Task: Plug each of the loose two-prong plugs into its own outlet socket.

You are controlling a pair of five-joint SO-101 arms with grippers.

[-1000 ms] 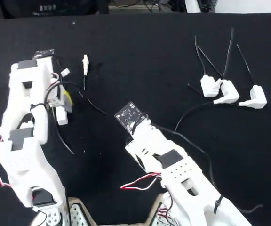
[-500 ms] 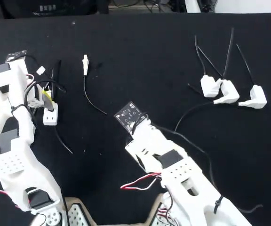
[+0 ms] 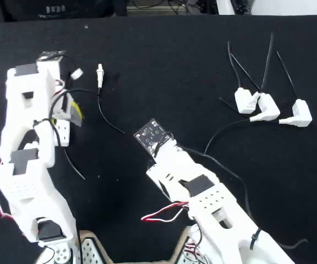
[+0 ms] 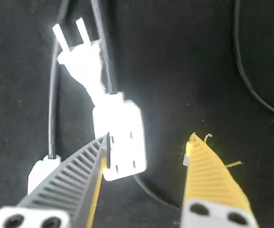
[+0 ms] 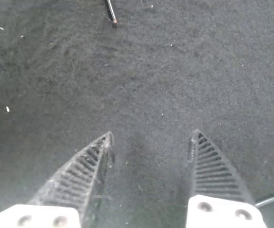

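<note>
Judging by how things lie, the task is well along: three plugs look seated. Under the left arm (image 3: 29, 126), a plug (image 4: 77, 54) lies on the worktop (image 3: 164, 60) with both prongs bare. Its body meets the end of a socket (image 4: 120, 137) and is not in the slots. The left jaws are spread and hold nothing, one finger at the socket's edge. The right jaws are spread too, over bare worktop. A small plug (image 3: 99, 74) lies loose nearby. Three white cabled pieces (image 3: 267, 107) sit close together on the far side; they look like plugs seated in sockets. The insertion under the left arm appears left to do.
</note>
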